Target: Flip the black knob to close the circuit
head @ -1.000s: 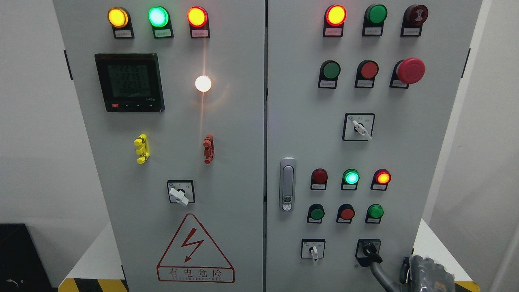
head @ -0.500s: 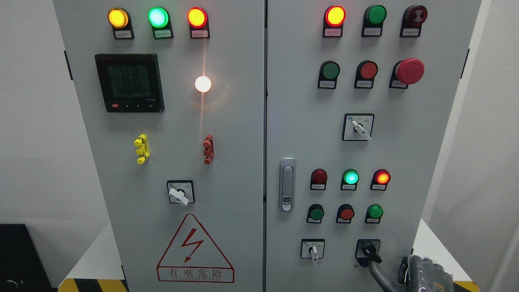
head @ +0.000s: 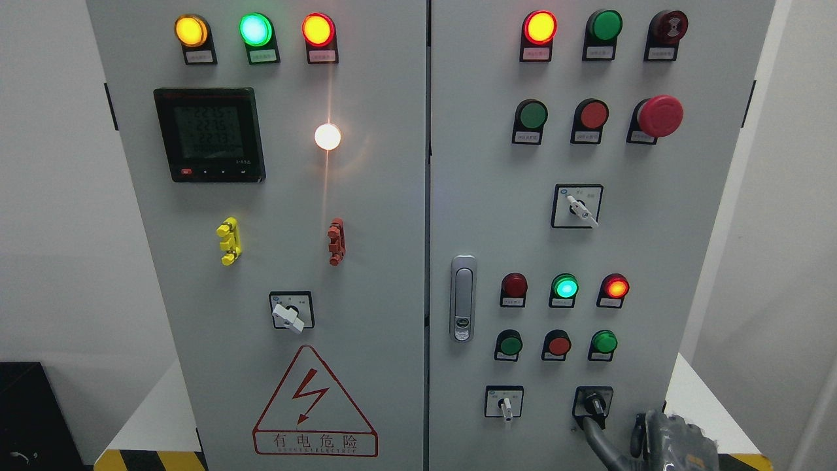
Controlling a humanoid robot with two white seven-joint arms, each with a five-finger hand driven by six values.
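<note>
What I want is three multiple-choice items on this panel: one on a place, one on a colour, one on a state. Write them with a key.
1. Where is the black knob?
A. Bottom right of the right door
B. Top of the left door
C. Beside the meter

2. What colour is the mushroom button?
A. Green
B. Yellow
C. Red

3. What is the state of the middle lamp in the right door's lower lamp row?
A. Dark
B. Lit green
C. Hidden by the hand

Key:
1. A, since it sits lowest and farthest right of the right door's controls.
2. C, since its big cap is plainly red.
3. B, since it glows bright green between two red lamps.
</note>
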